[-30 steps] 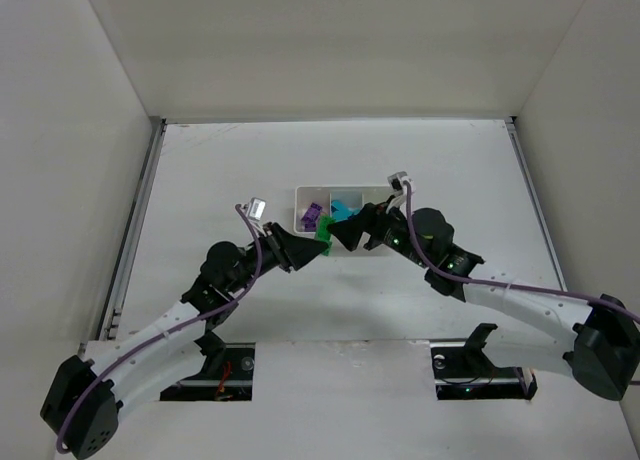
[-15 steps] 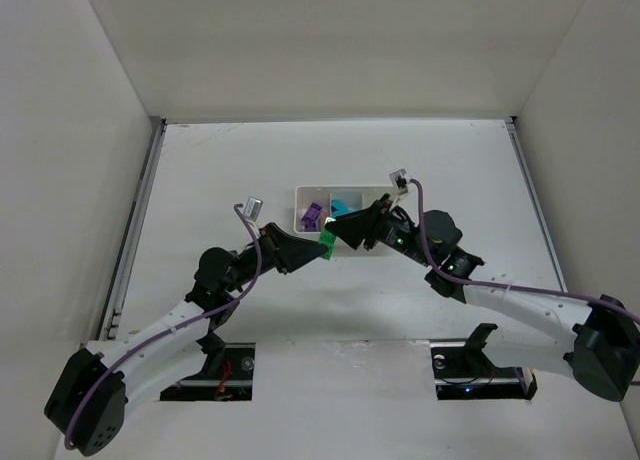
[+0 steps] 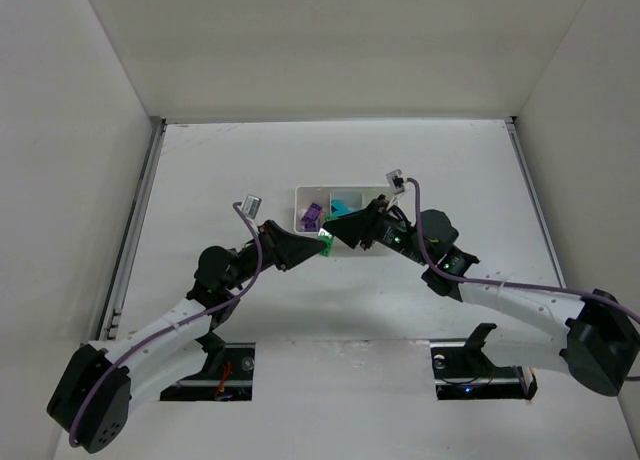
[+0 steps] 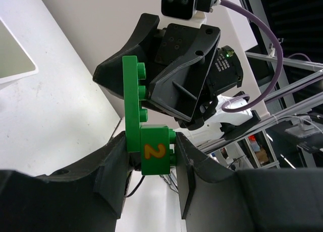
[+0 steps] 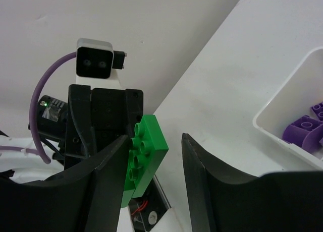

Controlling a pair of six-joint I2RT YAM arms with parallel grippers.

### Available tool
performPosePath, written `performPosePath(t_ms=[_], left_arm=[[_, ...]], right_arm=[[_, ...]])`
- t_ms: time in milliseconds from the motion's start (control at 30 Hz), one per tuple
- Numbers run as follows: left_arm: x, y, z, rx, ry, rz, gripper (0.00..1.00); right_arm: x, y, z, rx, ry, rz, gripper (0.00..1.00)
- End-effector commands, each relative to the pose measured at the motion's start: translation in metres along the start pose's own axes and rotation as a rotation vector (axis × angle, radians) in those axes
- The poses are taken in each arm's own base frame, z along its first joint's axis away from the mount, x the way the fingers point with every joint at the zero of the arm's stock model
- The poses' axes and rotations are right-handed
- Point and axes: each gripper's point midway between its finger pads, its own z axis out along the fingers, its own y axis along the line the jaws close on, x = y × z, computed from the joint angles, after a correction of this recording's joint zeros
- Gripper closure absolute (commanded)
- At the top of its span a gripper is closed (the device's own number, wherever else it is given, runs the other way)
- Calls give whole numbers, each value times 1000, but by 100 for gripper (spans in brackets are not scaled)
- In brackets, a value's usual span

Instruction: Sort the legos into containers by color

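Observation:
A green lego stack hangs above the table just in front of the containers: a flat green plate [image 4: 132,101] joined to a small green brick marked "2" [image 4: 155,150]. My left gripper [image 4: 150,138] is shut on the brick end. My right gripper [image 5: 155,138] straddles the plate [image 5: 146,151]; the plate rests against one finger, with a gap to the other. In the top view the two grippers meet at the stack [image 3: 325,242]. The white tray [image 3: 300,192] holds purple legos [image 3: 312,215] and cyan legos [image 3: 345,205].
The tray's near corner [image 5: 282,111] with purple bricks [image 5: 305,128] lies just left of my right fingers. White walls enclose the table on three sides. Both arms reach in from the near edge and angle toward the centre.
My right gripper has moved left onto the green stack and narrowed its jaws around the plate. The left gripper has kept its grip and shifted only slightly.

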Motion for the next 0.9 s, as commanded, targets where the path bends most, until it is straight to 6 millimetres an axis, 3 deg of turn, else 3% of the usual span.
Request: performPosePath(t_ms=[0,133,233,433,633,867], left_arm=[[-8,-25,0,97,-23,56,74],[-10,-27,1,101,-21,61,74],[-12,-21,2,85,-32,56,66],[-20,-11,-2,49,-82,68,34],[-26,3,-2,2,-112,84,32],[-39,45,-10,-167,-191,123,29]], right_arm=[[-8,18,4,-72,-28,-5,52],[-10,19,4,-79,-37,3,63],[-13,20,2,-79,-53,8,68],[-14,18,-1,-63,-59,4,71],[-9,-4,3,21,-55,0,72],[-9,-26,4,124,-61,-35,73]])
